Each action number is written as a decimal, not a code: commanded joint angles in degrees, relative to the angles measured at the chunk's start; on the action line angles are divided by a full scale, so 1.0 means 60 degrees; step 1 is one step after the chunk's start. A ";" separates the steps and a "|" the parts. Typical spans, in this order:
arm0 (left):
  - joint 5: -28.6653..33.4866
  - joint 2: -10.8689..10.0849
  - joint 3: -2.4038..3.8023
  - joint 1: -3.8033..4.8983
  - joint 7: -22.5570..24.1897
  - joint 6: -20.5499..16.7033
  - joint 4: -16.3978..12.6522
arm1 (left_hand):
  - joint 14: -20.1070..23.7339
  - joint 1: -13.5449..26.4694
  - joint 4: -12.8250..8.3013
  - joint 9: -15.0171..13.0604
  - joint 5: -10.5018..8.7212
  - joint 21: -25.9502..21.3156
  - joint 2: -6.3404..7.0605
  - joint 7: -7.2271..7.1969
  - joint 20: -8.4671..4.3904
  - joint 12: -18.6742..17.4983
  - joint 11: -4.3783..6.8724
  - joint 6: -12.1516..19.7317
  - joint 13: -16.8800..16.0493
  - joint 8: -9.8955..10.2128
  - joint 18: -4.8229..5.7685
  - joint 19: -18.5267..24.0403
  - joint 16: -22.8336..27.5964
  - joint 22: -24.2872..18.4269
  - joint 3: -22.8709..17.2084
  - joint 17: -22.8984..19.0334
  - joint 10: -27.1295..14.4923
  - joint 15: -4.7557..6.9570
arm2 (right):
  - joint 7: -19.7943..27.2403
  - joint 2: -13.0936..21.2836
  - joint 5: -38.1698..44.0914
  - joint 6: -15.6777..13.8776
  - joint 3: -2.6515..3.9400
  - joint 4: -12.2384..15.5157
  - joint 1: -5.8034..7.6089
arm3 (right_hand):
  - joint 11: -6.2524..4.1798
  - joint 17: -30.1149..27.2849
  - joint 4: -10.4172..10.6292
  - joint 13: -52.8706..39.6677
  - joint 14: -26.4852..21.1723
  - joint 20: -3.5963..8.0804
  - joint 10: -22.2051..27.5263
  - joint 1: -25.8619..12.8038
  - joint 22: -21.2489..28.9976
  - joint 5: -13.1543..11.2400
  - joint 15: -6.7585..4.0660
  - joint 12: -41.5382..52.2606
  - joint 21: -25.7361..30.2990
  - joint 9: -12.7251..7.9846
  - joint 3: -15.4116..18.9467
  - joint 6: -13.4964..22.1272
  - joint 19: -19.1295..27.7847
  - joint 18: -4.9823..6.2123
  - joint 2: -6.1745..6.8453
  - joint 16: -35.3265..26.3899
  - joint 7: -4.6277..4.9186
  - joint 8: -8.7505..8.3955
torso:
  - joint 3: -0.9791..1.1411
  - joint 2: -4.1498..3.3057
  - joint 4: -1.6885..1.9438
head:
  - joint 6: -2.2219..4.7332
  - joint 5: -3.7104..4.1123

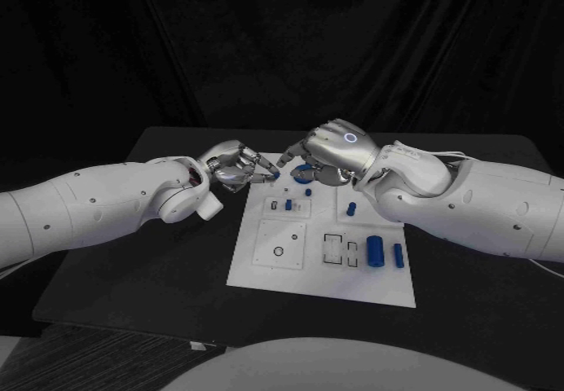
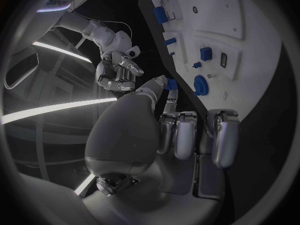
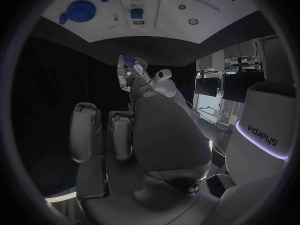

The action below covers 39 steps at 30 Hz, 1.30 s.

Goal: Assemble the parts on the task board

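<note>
The white task board (image 1: 308,269) lies in the middle of the black table. On it are a blue gear (image 1: 303,173), a blue cylinder (image 1: 375,250) and several smaller blue parts. My left hand (image 1: 235,171) hovers at the board's far left corner and pinches a small blue part (image 2: 170,85) between thumb and a finger. The right wrist view shows that hand (image 3: 131,74) with the blue part (image 3: 128,61) at its tip. My right hand (image 1: 335,151) hangs over the board's far edge beside the gear, fingers loosely bent and apart, with nothing seen in them.
The two hands are close together over the far end of the board (image 2: 250,30). Bare black table (image 1: 141,277) lies to the left, right and front of the board. Empty outlined slots (image 1: 341,248) sit near the board's front half.
</note>
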<state>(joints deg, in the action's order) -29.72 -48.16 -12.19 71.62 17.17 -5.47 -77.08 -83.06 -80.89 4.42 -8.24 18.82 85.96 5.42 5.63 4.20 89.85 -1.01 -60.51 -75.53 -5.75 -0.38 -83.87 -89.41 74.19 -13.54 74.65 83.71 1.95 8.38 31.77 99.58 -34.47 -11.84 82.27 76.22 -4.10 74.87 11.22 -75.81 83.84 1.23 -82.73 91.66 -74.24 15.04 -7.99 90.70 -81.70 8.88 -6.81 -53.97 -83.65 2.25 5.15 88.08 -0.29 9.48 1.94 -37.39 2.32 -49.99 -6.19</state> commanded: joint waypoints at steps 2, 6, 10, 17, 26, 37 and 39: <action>0.0182 -0.0036 0.0007 -0.0001 -0.0069 0.0259 -0.0116 | -0.1157 0.0269 0.0109 -0.0197 0.0043 -0.0097 -0.0183 -0.0078 -0.0003 0.0024 0.0055 -0.0530 -0.2412 -0.0227 -0.0131 -0.0566 -0.0098 0.2380 -0.0080 0.2558 0.1048 0.0047 | 0.0223 -0.0191 0.1070 -0.0057 0.0011 -0.0162 -0.0060 | -0.0050 0.1764 -0.0016 -0.2364 0.0876 0.0021 -0.1211 -0.0045 -0.2309 0.0123 -0.0020 -0.0117 -0.0320 -0.0098 -0.0524 -0.0150 -0.0583 -0.0128 0.0372 0.0007 0.0042 -0.0175 | 0.0000 0.0003 0.0012 | -0.0002 0.0012; 0.0182 -0.0081 0.0007 -0.0001 -0.0130 0.0259 -0.0205 | -0.1157 0.0260 0.0102 -0.0199 0.0051 -0.0110 -0.0182 -0.0084 -0.0005 0.0024 0.0060 -0.0534 -0.2412 -0.0229 -0.0134 -0.0558 -0.0098 0.2375 -0.0072 0.2558 0.1048 0.0050 | 0.0222 -0.0373 0.1238 0.0092 0.0011 -0.0326 -0.0103 | -0.0047 0.1795 -0.0007 -0.2364 0.0882 0.0020 -0.1211 -0.0103 -0.2319 0.0102 -0.0019 -0.0117 -0.0366 -0.0079 -0.0581 -0.0236 -0.0599 -0.0137 0.0419 0.0021 0.0046 -0.0166 | -0.0002 0.0005 0.0003 | -0.0002 0.0005; 0.0182 -0.0120 0.0007 0.0000 -0.0166 0.0262 -0.0277 | -0.1157 0.0254 0.0097 -0.0199 0.0056 -0.0115 -0.0182 -0.0087 -0.0006 0.0024 0.0062 -0.0535 -0.2412 -0.0230 -0.0135 -0.0555 -0.0098 0.2374 -0.0070 0.2558 0.1048 0.0051 | 0.0190 -0.0487 0.1306 0.0237 0.0012 -0.0449 -0.0151 | -0.0039 0.1809 -0.0002 -0.2364 0.0885 0.0019 -0.1211 -0.0147 -0.2320 0.0050 -0.0014 -0.0117 -0.0375 -0.0069 -0.0605 -0.0265 -0.0599 -0.0137 0.0470 0.0027 0.0053 -0.0173 | -0.0008 0.0000 0.0008 | -0.0002 -0.0007; 0.0183 -0.0165 0.0007 0.0000 -0.0205 0.0286 -0.0376 | -0.1157 0.0236 0.0085 -0.0201 0.0070 -0.0110 -0.0185 -0.0092 -0.0008 0.0024 0.0068 -0.0540 -0.2412 -0.0232 -0.0134 -0.0557 -0.0098 0.2375 -0.0066 0.2558 0.1048 0.0055 | 0.0037 -0.0598 0.1345 0.0463 0.0012 -0.0598 -0.0221 | 0.0003 0.1794 0.0071 -0.2364 0.0880 -0.0005 -0.1211 -0.0349 -0.2309 -0.0329 0.0014 -0.0117 -0.0364 -0.0042 -0.0650 -0.0225 -0.0574 -0.0130 0.0659 0.0020 0.0108 -0.0269 | -0.0007 0.0006 -0.0005 | -0.0002 -0.0012; 0.0183 -0.0206 0.0007 0.0000 -0.0276 0.0358 -0.0467 | -0.1157 0.0201 0.0061 -0.0209 0.0101 -0.0124 -0.0202 -0.0102 -0.0014 0.0024 0.0076 -0.0560 -0.2412 -0.0244 -0.0138 -0.0549 -0.0098 0.2371 -0.0058 0.2558 0.1048 0.0064 | -0.0272 -0.0626 0.1357 0.0651 0.0012 -0.0700 -0.0254 | 0.0014 0.1791 0.0134 -0.2364 0.0877 -0.0023 -0.1211 -0.0470 -0.2305 -0.0587 0.0028 -0.0117 -0.0372 -0.0059 -0.0656 0.0180 -0.0558 -0.0127 0.0819 0.0016 0.0117 -0.0523 | 0.0000 0.0018 -0.0015 | -0.0002 -0.0026; 0.0183 -0.0214 0.0006 0.0000 -0.0431 0.0523 -0.0513 | -0.1157 0.0194 0.0056 -0.0210 0.0105 -0.0125 -0.0203 -0.0103 -0.0015 0.0024 0.0078 -0.0565 -0.2412 -0.0247 -0.0138 -0.0548 -0.0098 0.2370 -0.0056 0.2558 0.1048 0.0066 | -0.0331 -0.0700 0.1359 0.0488 0.0012 -0.0838 -0.0310 | 0.0027 0.1797 0.0183 -0.2364 0.0878 -0.0026 -0.1211 -0.0541 -0.2306 -0.0658 0.0033 -0.0117 -0.0381 -0.0034 -0.0640 0.0189 -0.0558 -0.0128 0.0824 0.0019 0.0142 -0.0525 | 0.0006 0.0010 -0.0023 | -0.0002 0.0017; 0.0183 -0.0211 0.0006 0.0000 -0.0454 0.0543 -0.0517 | -0.1157 0.0194 0.0056 -0.0210 0.0105 -0.0125 -0.0203 -0.0103 -0.0015 0.0024 0.0078 -0.0565 -0.2412 -0.0247 -0.0138 -0.0548 -0.0098 0.2370 -0.0056 0.2558 0.1048 0.0066 | -0.0301 -0.0726 0.1359 0.0412 0.0012 -0.0874 -0.0344 | 0.0043 0.1816 0.0232 -0.2364 0.0882 -0.0031 -0.1211 -0.0608 -0.2305 -0.0723 0.0042 -0.0117 -0.0381 -0.0004 -0.0619 0.0170 -0.0555 -0.0128 0.0832 0.0027 0.0164 -0.0511 | 0.0007 0.0012 -0.0029 | -0.0002 0.0023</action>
<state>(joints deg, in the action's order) -29.15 -49.44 -12.19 71.62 14.58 -3.42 -80.00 -83.06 -80.89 4.42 -8.24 18.82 85.95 5.42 5.63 4.19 89.85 -1.00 -60.52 -75.53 -5.75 -0.38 -83.87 -89.42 74.19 -13.54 74.65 83.71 1.95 7.77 27.51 107.07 -31.14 -11.82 77.13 74.36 -3.87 74.87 12.25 -75.57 83.84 1.03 -83.34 88.64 -74.25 12.09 -7.98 90.69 -82.58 8.91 -9.26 -53.41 -83.84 2.25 9.65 88.08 0.45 7.31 1.96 -37.32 2.18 -49.99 -6.09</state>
